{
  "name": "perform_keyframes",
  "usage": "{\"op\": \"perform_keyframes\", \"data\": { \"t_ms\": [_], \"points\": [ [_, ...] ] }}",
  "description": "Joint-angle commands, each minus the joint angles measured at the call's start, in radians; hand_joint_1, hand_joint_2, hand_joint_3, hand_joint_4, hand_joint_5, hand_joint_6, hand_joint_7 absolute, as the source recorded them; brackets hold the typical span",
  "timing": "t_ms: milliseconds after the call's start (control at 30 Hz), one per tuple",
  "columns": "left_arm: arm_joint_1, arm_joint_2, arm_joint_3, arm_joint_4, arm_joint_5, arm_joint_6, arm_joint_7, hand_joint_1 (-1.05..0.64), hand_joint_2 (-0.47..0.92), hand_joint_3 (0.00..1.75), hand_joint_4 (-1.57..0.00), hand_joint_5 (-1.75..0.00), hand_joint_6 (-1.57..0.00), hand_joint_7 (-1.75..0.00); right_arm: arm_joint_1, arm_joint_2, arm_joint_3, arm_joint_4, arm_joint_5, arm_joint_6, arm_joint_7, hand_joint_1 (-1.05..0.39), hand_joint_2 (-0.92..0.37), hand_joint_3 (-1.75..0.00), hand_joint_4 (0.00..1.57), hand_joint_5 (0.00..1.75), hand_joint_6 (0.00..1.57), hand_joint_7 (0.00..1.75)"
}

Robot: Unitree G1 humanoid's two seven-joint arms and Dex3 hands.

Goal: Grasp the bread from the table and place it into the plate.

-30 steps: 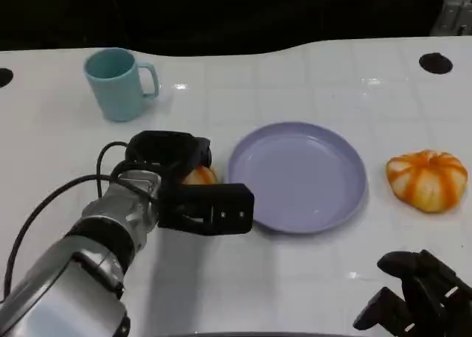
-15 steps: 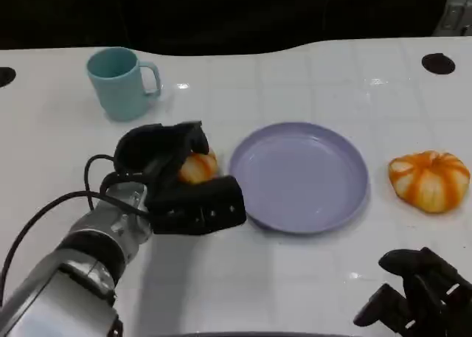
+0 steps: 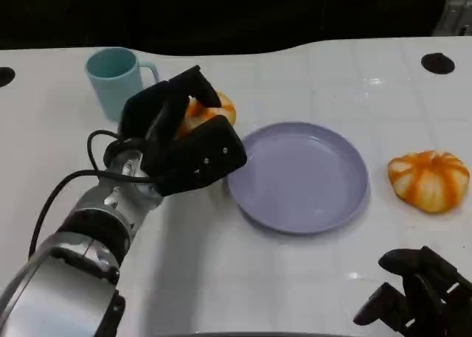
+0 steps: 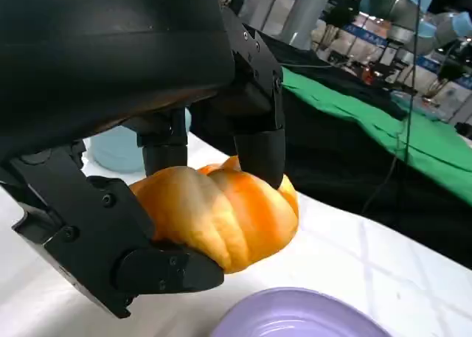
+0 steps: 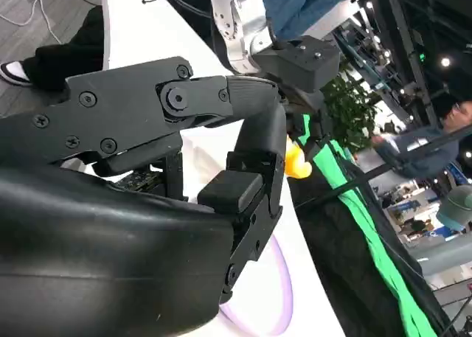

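Got the bread gripped in my left hand, lifted off the surface next to the mug. The plate sits just to my right, so it's a short sideways carry. My right hand rests curled and holds nothing.

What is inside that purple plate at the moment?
The plate holds nothing yet. The left hand holds the bread off the table beside it. The hand covers a bit of the plate's far-left rim.
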Motion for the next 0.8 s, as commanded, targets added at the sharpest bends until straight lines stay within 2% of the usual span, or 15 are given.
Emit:
{"op": "perform_keyframes", "data": {
  "t_ms": [33, 133, 300, 400, 467, 667, 800],
  "points": [
    [-0.032, 0.006, -0.010, -0.024, 0.015, -0.035, 0.029, -0.08, 0.50, 1.10, -0.92, -1.75, -0.70, -1.75, 0.000, -0.011, -0.005, 0.004, 0.004, -0.002, -0.004, -0.52, -0.92, -0.21, 0.63, 1.40, 0.71, 0.88],
    [-0.050, -0.002, -0.036, -0.049, 0.043, -0.119, 0.066, -0.07, 0.44, 1.16, -0.96, -1.75, -0.74, -1.75, -0.001, -0.009, -0.003, 0.005, 0.005, 0.002, -0.008, -0.52, -0.92, -0.21, 0.64, 1.41, 0.71, 0.88],
    [-0.071, -0.019, -0.058, -0.048, 0.064, -0.179, 0.061, -0.07, 0.40, 1.25, -0.99, -1.75, -0.76, -1.75, 0.004, -0.009, -0.002, -0.004, 0.009, 0.011, -0.022, -0.52, -0.92, -0.19, 0.64, 1.41, 0.71, 0.88],
    [-0.086, -0.030, -0.084, -0.050, 0.085, -0.229, 0.049, -0.07, 0.36, 1.31, -0.98, -1.75, -0.78, -1.67, 0.004, -0.010, 0.000, -0.002, 0.006, 0.004, -0.015, -0.52, -0.92, -0.20, 0.63, 1.41, 0.70, 0.88],
    [-0.091, -0.043, -0.102, -0.048, 0.101, -0.261, 0.048, -0.08, 0.27, 1.40, -0.98, -1.75, -0.81, -1.73, 0.003, -0.011, 0.001, 0.003, 0.005, -0.002, -0.007, -0.52, -0.92, -0.22, 0.62, 1.41, 0.70, 0.88],
    [-0.103, -0.064, -0.139, -0.037, 0.127, -0.286, 0.011, -0.11, 0.25, 1.46, -1.01, -1.75, -0.82, -1.75, 0.003, -0.009, 0.002, 0.003, 0.010, 0.003, -0.005, -0.52, -0.92, -0.21, 0.62, 1.42, 0.70, 0.87],
    [-0.116, -0.077, -0.192, -0.031, 0.174, -0.267, -0.005, -0.12, 0.32, 1.37, -1.00, -1.75, -0.83, -1.75, 0.007, -0.010, 0.007, -0.003, -0.003, -0.002, -0.009, -0.52, -0.92, -0.22, 0.62, 1.42, 0.71, 0.87]
  ]
}}
